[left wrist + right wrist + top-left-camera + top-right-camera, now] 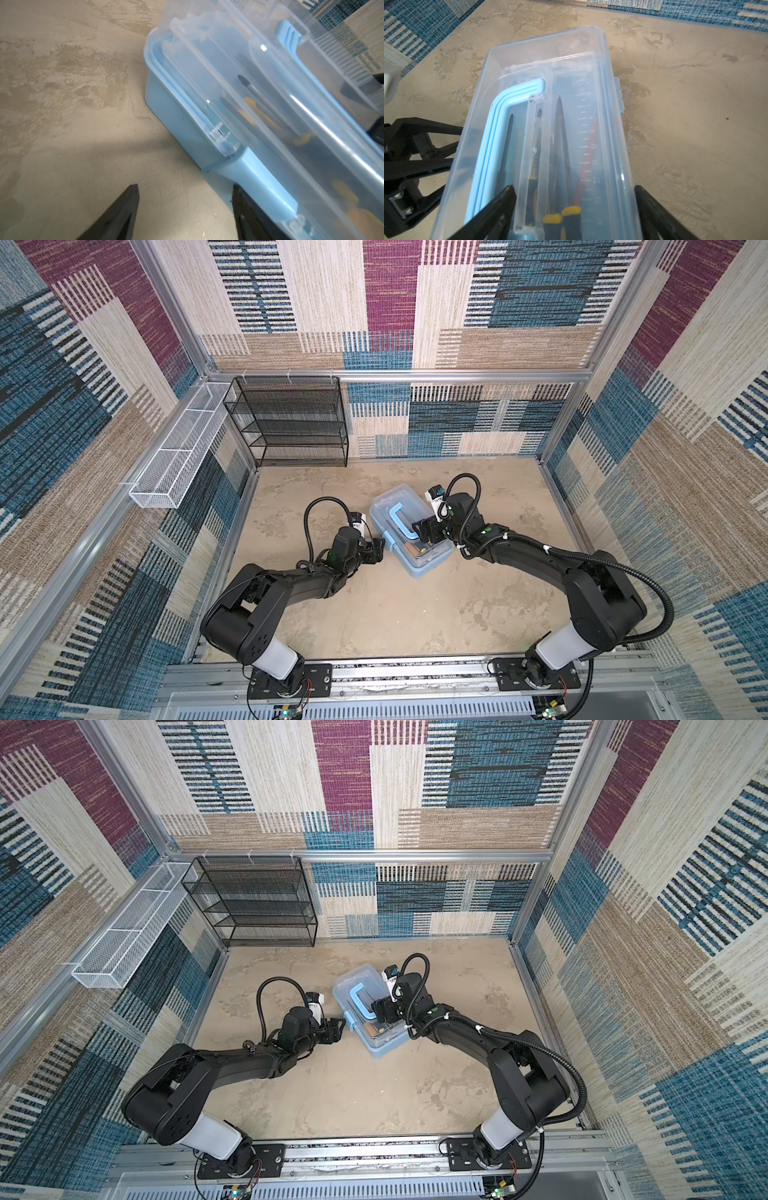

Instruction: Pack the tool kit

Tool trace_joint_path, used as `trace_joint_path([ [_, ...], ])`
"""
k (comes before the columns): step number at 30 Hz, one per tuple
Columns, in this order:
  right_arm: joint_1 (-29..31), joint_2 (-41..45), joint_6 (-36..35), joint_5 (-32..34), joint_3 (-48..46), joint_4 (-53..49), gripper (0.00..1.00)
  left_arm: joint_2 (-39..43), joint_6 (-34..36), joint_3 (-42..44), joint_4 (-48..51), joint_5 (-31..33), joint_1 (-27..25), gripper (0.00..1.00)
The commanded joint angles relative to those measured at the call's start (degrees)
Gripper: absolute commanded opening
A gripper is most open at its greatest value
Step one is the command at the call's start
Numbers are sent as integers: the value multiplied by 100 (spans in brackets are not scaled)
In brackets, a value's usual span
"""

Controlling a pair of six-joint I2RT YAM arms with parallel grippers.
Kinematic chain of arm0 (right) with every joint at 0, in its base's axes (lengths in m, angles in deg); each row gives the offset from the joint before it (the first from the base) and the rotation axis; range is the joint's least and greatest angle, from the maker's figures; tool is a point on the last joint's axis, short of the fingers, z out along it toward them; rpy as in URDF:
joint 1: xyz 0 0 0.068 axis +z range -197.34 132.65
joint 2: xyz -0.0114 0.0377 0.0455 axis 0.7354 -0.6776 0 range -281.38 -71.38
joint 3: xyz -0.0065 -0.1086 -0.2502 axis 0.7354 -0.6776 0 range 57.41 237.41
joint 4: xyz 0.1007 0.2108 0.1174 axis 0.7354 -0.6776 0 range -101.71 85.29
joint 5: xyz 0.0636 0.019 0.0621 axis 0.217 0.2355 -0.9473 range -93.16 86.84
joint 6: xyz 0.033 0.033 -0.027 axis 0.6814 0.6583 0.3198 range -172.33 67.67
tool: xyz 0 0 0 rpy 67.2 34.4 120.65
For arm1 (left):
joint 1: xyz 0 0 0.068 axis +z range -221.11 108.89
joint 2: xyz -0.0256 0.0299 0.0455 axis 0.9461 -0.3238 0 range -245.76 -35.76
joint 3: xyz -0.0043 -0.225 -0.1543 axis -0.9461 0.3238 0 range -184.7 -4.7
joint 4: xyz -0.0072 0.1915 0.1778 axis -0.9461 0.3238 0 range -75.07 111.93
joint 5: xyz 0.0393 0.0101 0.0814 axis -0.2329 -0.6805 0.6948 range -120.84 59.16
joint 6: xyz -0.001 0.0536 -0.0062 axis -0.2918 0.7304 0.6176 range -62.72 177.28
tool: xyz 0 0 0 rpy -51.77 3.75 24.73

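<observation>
1. Tool kit [388, 506] sits angled at mid-table [374, 614], clear lid [542, 47] on top, screwdrivers [564, 212] visible inside.
2. My left claw [187, 199], jaws apart and empty, sits low, one finger just beside the blue latch [259, 176].
3. My right claw [575, 193], spread wide and gripping nothing, hangs over the lid, one finger by the blue handle [500, 116].

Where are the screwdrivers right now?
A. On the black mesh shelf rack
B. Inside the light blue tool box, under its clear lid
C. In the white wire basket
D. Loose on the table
B: the yellow-and-black-handled screwdrivers show through the clear lid of the light blue tool box.
</observation>
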Motion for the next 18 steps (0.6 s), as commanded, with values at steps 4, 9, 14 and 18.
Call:
trace_joint_path([
  [4,20,10,-6,-260,-75,-298,87,-87,-103,-45,-218,-162,-8,72],
  [9,20,17,-13,-268,-150,-274,86,-134,-108,-101,-219,-183,-16,71],
  [14,16,34,-11,-305,-261,-215,85,-192,-113,-174,-219,-224,-26,71],
  [18,19,32,10,-355,-302,-202,82,-237,-108,-242,-218,-243,-29,70],
])
